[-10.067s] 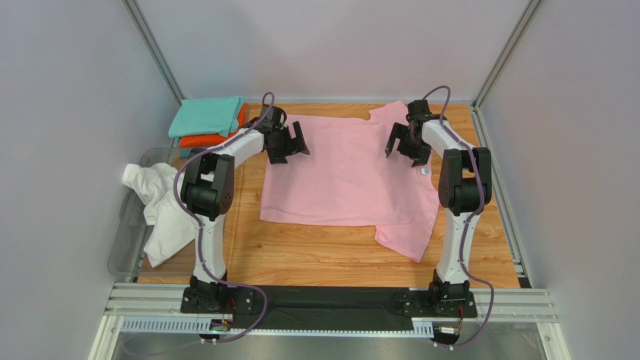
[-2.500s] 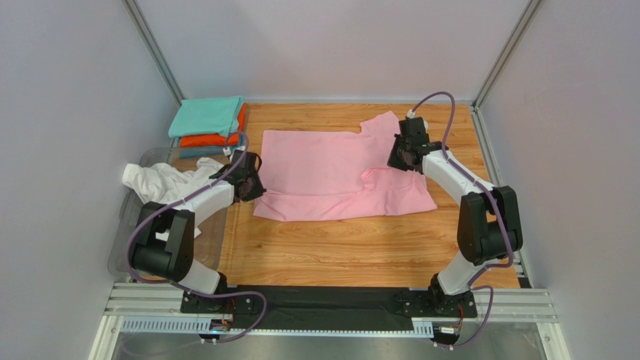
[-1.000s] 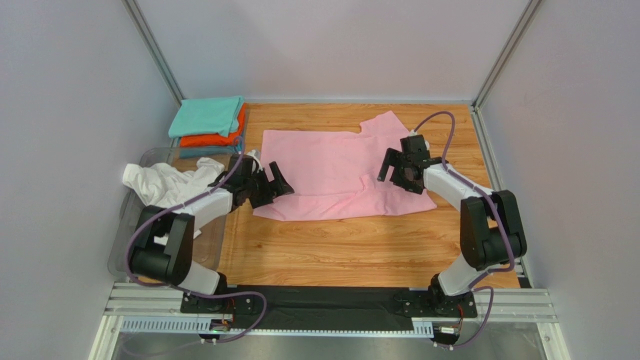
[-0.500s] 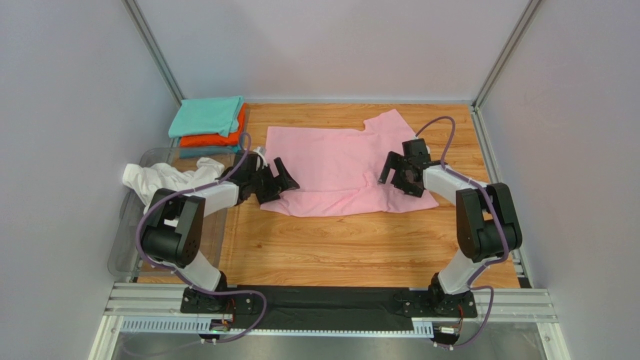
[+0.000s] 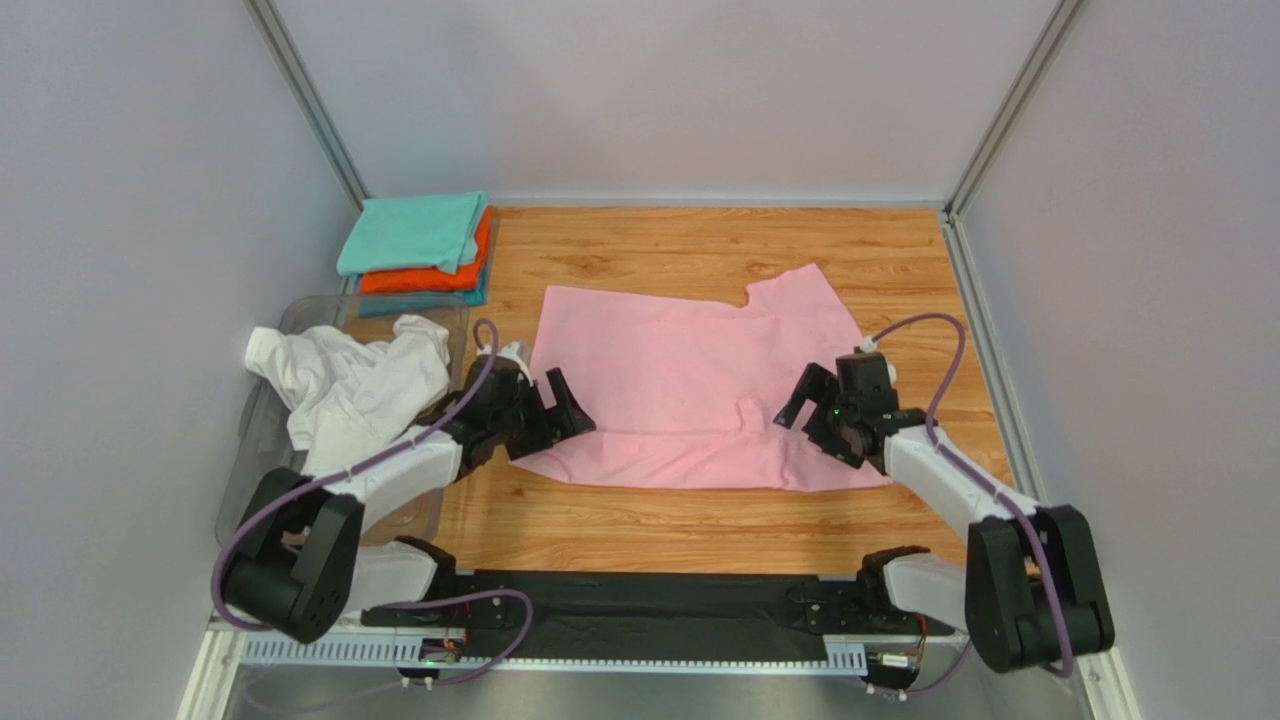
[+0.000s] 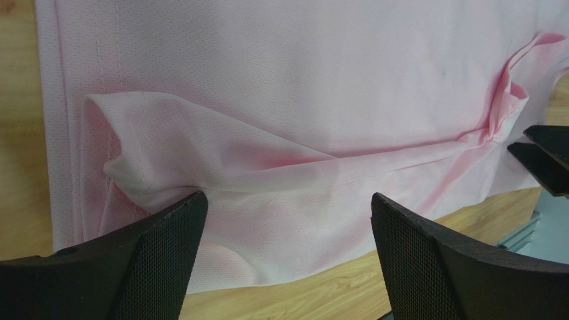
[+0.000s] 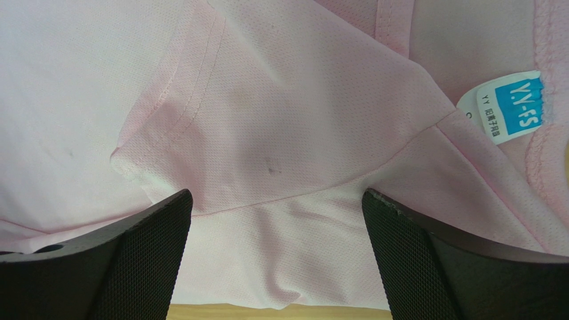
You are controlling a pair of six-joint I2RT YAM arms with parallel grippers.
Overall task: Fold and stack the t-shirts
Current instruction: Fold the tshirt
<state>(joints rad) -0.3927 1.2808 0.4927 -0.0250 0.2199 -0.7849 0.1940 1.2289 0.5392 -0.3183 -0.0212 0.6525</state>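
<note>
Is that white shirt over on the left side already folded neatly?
No, the white t-shirt lies in a crumpled heap, unlike the flat folded stack behind it.

Wood table (image 5: 676,518) w/ pink tee (image 5: 676,375), folded stack (image 5: 421,248)

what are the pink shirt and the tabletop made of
The pink shirt: soft matte knit, seemingly a fine mesh weave given tiny pinholes and stitched hems; cotton or synthetic, unclear. The table: wood or wood-look laminate, showing plank grain with a slight sheen.
</note>
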